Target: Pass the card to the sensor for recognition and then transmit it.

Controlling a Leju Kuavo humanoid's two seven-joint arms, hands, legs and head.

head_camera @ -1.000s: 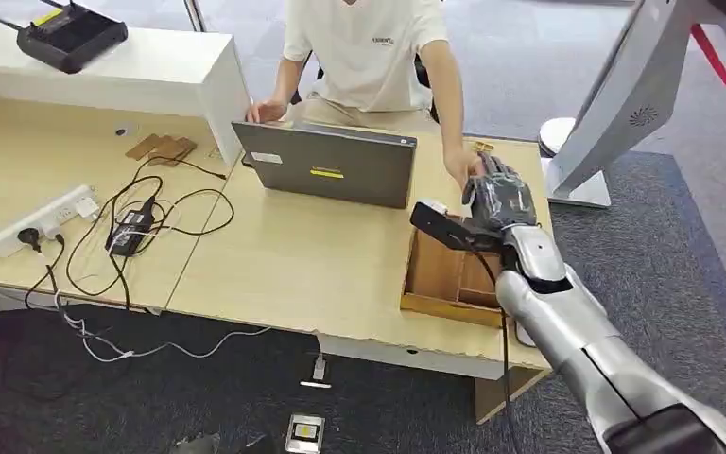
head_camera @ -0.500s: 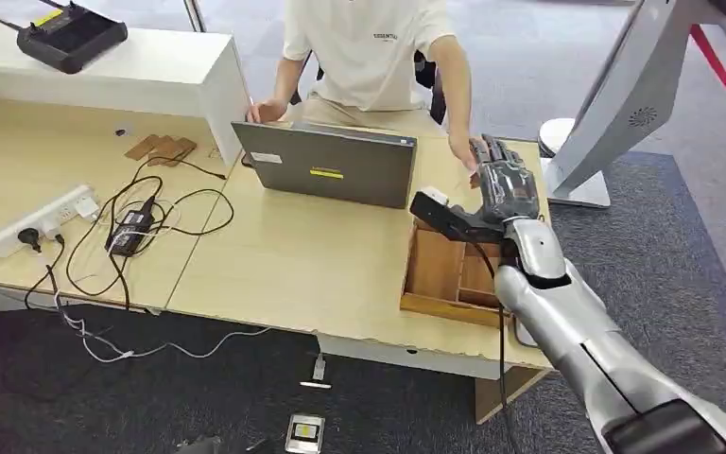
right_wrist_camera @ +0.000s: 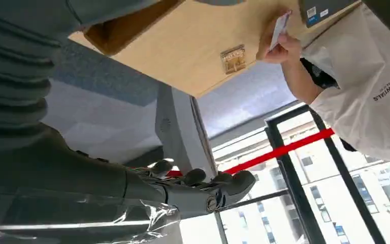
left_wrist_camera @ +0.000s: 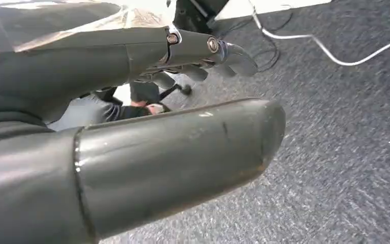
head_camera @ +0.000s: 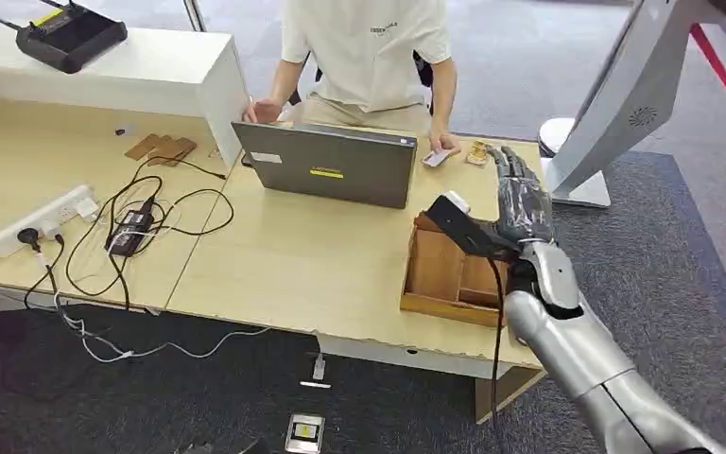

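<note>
Desk scene: card pinched by person's hand; thin, stiff, probably slick, best taken by edges. Right hand spread, empty; left hand loosely extended, empty.

the right hand hangs with fingers spread and nothing in them above the far right corner of the desk, over the wooden tray. ahead of it lie a small brass-coloured object and a person's hand holding the card. the laptop blocks the way to the left. the white monitor stand stands close on the right. bare desk lies between laptop and tray.
</note>
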